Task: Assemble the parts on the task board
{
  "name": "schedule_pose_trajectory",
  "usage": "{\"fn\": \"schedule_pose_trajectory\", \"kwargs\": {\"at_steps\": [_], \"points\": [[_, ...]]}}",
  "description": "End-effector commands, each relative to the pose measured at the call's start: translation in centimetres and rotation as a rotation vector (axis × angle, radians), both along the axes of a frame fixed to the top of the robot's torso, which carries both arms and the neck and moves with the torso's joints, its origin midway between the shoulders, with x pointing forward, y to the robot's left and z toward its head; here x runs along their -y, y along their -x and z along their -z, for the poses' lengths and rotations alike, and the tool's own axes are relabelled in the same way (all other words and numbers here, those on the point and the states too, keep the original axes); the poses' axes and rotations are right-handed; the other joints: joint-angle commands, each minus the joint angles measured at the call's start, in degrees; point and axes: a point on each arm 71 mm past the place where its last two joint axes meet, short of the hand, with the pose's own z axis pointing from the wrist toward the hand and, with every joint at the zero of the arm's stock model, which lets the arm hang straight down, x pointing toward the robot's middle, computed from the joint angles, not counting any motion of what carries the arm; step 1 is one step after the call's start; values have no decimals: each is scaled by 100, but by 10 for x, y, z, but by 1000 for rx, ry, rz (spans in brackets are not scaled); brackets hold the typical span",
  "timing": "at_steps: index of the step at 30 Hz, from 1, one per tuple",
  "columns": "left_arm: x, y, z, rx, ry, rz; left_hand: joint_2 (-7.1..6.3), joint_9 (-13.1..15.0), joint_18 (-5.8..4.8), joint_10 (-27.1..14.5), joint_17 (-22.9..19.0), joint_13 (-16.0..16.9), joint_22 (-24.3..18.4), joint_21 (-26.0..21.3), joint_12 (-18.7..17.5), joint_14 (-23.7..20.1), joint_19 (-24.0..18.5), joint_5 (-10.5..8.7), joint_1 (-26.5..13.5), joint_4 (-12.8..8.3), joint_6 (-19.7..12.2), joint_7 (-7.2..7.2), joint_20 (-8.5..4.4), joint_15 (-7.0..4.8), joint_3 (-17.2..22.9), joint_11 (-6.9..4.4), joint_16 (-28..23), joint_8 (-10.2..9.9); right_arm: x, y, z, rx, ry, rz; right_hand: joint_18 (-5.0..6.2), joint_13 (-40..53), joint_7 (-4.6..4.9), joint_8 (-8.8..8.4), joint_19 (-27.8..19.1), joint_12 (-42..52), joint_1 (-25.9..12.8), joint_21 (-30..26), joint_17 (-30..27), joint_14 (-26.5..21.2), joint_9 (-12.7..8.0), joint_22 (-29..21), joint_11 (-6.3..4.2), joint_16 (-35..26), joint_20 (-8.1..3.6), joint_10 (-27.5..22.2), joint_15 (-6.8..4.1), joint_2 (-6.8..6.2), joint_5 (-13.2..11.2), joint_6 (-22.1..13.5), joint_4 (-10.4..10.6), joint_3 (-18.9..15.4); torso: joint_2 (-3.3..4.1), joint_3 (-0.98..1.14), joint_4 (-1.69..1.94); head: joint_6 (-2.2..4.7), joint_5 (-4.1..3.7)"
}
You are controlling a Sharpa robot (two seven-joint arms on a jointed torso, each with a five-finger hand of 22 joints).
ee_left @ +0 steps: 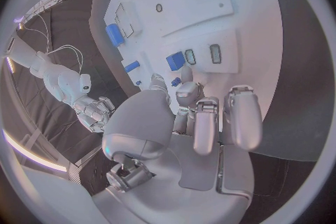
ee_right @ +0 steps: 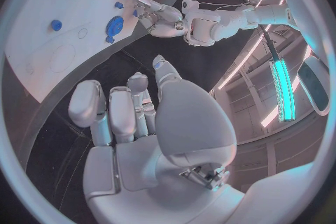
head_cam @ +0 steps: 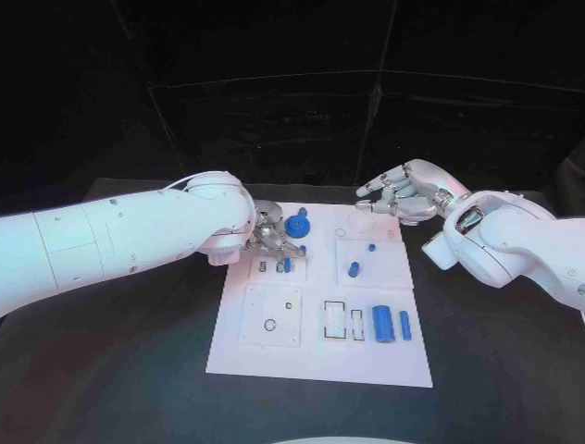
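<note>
The white task board [head_cam: 322,347] lies in the middle of the black table. My left hand [head_cam: 270,239] hovers low over its far left part, beside a blue gear [head_cam: 298,228]. In the left wrist view its fingers [ee_left: 210,123] reach toward a blue block [ee_left: 175,60] standing by two small slots, and I see nothing held between them. My right hand [head_cam: 407,191] is raised over the board's far right corner, with its fingers [ee_right: 112,109] apart and nothing in them. The gear [ee_right: 114,25] lies flat beside the left hand [ee_right: 159,14].
Two blue cylinders [head_cam: 383,324] lie side by side on the board's near right part, next to rectangular slots. A blue peg [head_cam: 354,269] and a smaller blue piece [head_cam: 371,247] sit on the right half. Bare black table [head_cam: 132,370] surrounds the board.
</note>
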Motion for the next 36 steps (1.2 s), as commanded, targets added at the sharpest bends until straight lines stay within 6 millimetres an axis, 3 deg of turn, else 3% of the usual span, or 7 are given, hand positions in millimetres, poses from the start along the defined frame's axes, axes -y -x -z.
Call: {"fn": "schedule_pose_trajectory", "kwargs": {"at_steps": [1, 22, 30, 36], "points": [[0, 1, 2, -13, -38, 19, 39, 17, -119, 31, 1507, 8, 12, 24, 18, 594, 146, -15, 27, -19, -48, -6, -26, -28, -34, -8, 18, 32, -2, 0, -1, 3, 5, -9, 102, -10, -9, 36, -34, -19, 2, -45, -12, 59, -3, -20, -23, -43, 0, -25, -50, -1, 37, 19, 10, -51, -1, -3, 2, -9, 3], [4, 4, 4, -39, -57, 47, 107, 167, -133, 47, 1507, 68, 127, 101, 59, 594, 149, -13, 231, -168, -109, -18, -22, -32, 6, -17, 18, 168, -3, -2, 0, 0, 6, -8, 108, -27, -10, 43, -48, -25, 4, -71, -43, 56, -4, -49, -25, -77, -1, -23, -52, 21, 73, 17, 11, -66, -3, 1, 5, -56, -2], [6, 5, 4, -49, -29, 34, 291, 287, -116, 16, 1507, 45, 75, 64, 17, 594, 100, -10, 680, -537, -198, -20, -23, -35, 332, -21, 18, 254, -2, -4, 1, -8, 11, -6, 113, -50, -10, 44, -61, -38, 35, -98, -80, 52, -8, -78, -27, -115, -3, -31, -54, 31, 99, 2, -10, -75, 0, -1, 0, -75, -9], [7, 6, 4, -55, 0, 19, 540, 329, -96, -26, 1507, 19, 3, 12, -43, 594, 59, -1, 1339, -1039, -326, -91, -52, -86, 880, -90, 18, 240, -2, -4, 1, -10, 13, -7, 113, -79, -8, 51, -58, -53, 67, -117, -89, 57, -10, -91, -27, -137, -6, -40, -56, 55, 194, -7, -28, -83, -1, 0, 7, -83, -14]]}}
